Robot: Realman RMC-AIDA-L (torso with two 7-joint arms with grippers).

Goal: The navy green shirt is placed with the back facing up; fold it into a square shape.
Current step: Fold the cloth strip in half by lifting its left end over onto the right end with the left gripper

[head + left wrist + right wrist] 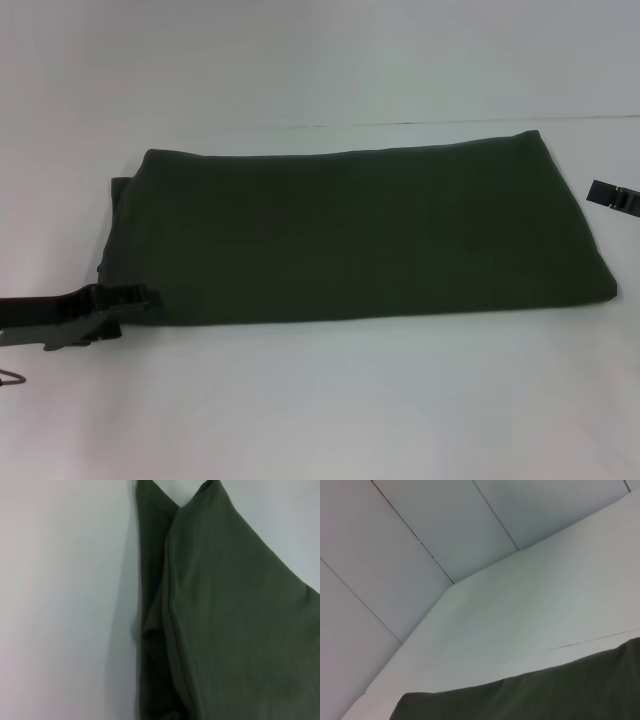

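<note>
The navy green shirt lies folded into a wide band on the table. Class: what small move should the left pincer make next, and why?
Probably close on the near left corner and lift it slightly. The left pincer sits at that corner of the navy green shirt, which is still wider than deep, so a fold across seems needed. The right pincer waits off the right edge.

The shirt is dark olive green, plain and matte. It lies flat on the white table, folded into a wide layered rectangle, edges slightly uneven at its left end.
</note>
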